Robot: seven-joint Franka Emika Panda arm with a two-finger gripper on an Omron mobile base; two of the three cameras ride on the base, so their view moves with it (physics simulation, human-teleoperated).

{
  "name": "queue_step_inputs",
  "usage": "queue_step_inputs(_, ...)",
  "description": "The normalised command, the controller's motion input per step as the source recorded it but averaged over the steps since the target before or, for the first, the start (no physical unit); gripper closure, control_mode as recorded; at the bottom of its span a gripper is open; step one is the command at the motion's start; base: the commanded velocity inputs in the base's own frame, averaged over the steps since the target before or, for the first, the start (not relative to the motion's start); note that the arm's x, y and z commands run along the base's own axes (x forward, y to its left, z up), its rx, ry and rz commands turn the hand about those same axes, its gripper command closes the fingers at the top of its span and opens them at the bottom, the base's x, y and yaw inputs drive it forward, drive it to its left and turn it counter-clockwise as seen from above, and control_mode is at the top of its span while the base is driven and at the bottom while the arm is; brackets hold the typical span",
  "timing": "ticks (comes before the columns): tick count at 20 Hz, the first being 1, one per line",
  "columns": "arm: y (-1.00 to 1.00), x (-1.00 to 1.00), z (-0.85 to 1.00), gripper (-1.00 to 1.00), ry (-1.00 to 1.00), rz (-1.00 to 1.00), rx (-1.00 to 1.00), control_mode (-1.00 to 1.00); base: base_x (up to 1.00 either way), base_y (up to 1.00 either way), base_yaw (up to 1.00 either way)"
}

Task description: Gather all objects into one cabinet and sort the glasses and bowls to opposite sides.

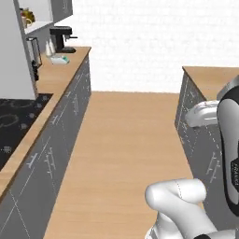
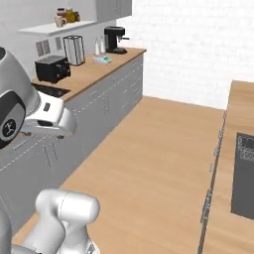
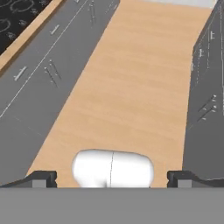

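I see jaws (image 3: 112, 178) spread wide, gripping nothing, pointing down at bare wood floor (image 3: 131, 87) between cabinet rows: arm parked for driving. Mug (image 2: 59, 22) and jars (image 2: 69, 15) sit on far wall shelf (image 2: 54, 27), above toaster (image 2: 52, 68) on counter (image 2: 89, 69). My judgement: base must approach first.

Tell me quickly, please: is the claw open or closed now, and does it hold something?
Claw: open, fingertips far apart, holding nothing, over the wooden floor.
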Motion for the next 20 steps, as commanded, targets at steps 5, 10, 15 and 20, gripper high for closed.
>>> queue_step_inputs(5, 0.0, 0.0, 0.0, -1.0, 0.0, 0.0, 0.0, 1.0, 0.03, 0.04, -0.68)
queue_step_inputs(10, 0.0, 0.0, 0.0, -1.0, 0.0, 0.0, 0.0, 1.0, 0.02, 0.18, -0.65)
queue_step_inputs(15, 0.0, 0.0, 0.0, -1.0, 0.0, 0.0, 0.0, 1.0, 0.25, 0.49, -0.37)
queue_step_inputs(20, 0.0, 0.0, 0.0, -1.0, 0.0, 0.0, 0.0, 1.0, 0.21, 0.54, -0.28)
